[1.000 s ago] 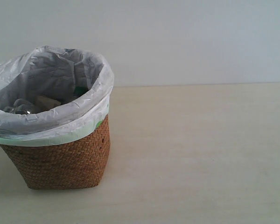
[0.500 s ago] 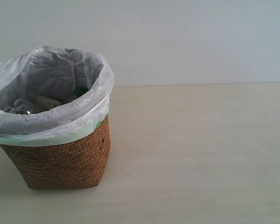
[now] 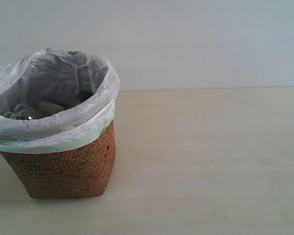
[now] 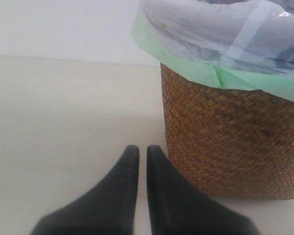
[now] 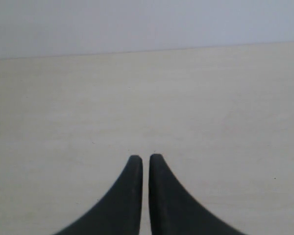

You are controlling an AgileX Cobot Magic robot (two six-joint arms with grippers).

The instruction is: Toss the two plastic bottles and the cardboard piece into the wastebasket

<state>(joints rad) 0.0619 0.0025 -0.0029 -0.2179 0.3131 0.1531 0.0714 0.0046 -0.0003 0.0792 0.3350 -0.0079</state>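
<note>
L gripper [image 4: 138, 149]: jaws nearly together, nothing held, well above table [image 4: 63, 122], back from wastebasket [image 4: 235, 142]. R gripper [image 5: 145, 159]: likewise closed, empty, over table. Count: 2 grippers, 1 wastebasket. Inside it are 1 cardboard piece [image 3: 50, 106], clear bottle plastic [image 3: 20, 112] and a green bit [image 3: 83, 94]; can't tell 2 bottles apart. Vs 0.5 s ago, ext. view unchanged.

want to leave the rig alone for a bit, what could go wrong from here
The shut left gripper hovers well above the table, back from the basket; a swing towards it could shove or tip it. The bag hides most of the inside: only the cardboard piece, some clear plastic and a green bit show, so a bottle may be wrongly counted as binned.
</note>
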